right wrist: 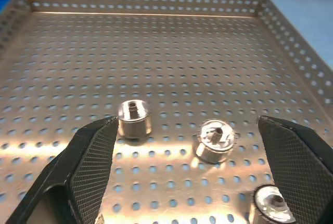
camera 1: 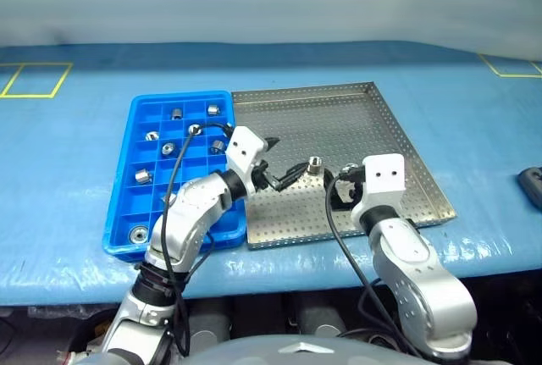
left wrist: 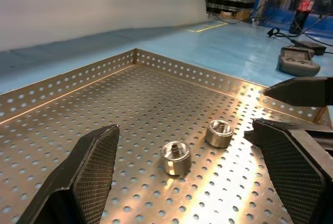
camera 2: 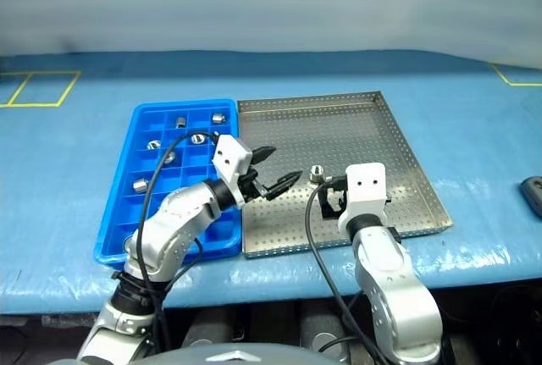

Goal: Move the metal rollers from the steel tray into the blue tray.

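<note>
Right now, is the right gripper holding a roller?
No. In the right wrist view the right gripper stands open over the steel tray, with the metal rollers lying loose between its fingers.

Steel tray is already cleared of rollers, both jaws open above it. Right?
Not cleared. The right wrist view shows three metal rollers lying on the steel tray, between the open jaws of the right gripper. The left gripper does hang open over the tray.
</note>
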Motion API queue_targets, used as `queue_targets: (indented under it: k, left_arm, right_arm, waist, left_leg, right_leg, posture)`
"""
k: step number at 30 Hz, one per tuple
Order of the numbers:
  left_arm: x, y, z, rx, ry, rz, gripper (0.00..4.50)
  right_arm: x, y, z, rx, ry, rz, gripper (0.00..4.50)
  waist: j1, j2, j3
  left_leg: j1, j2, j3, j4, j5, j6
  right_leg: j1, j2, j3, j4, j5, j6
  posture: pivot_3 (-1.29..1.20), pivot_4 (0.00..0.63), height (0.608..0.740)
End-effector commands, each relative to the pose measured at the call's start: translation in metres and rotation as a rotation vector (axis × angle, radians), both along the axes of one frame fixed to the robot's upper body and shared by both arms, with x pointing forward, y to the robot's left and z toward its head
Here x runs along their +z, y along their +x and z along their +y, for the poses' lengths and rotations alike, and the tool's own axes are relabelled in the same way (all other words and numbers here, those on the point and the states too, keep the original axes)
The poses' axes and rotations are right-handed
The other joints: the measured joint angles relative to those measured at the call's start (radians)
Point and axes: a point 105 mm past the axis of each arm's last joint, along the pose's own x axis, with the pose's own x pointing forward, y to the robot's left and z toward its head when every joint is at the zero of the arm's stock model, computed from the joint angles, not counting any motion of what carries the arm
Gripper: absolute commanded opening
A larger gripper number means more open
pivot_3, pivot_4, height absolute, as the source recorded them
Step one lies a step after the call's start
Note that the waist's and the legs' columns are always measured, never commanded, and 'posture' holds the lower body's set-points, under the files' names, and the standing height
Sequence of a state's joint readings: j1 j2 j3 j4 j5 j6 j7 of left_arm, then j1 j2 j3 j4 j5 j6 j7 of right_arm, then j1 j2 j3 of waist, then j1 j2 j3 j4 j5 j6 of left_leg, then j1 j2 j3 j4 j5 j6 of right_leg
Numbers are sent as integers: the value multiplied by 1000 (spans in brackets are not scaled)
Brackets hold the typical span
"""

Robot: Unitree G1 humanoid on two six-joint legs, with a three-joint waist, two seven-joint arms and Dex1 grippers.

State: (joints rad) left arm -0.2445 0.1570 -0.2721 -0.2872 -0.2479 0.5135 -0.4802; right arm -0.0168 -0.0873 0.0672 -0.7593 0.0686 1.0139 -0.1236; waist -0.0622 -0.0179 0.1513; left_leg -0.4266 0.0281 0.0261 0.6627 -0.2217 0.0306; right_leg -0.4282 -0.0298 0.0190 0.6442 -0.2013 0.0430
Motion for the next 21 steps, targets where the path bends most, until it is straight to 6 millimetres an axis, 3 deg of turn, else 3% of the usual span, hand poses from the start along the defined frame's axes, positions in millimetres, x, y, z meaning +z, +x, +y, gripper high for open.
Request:
queue_targets:
  k: [1,11,21]
  left_arm:
    - [1,-6,-2,-7,15,-44,4454]
    - [-3,-15,15,76,29,-104,4454]
    - [-7,-26,16,104,2,-74,4454]
  right_arm:
    - [6,19,1,-42,-11,-23,4500]
    - [0,67,20,15,-7,-8,4500]
    - [-39,71,35,81,58,104,4500]
  waist:
    - [-6,0,0]
    - [16,0,0]
    - [54,0,0]
  left_leg:
    - [0,0,0,0,0,0]
    - [-1,0,0,-2,1,0]
    - [-1,1,0,-1,1,0]
  right_leg:
    - [0,1,0,0,0,0]
    - [-1,1,2,-1,1,-1]
    - [-1,1,2,-1,1,0]
  posture:
    - [-97,150,740]
    - [35,150,740]
    - [86,150,740]
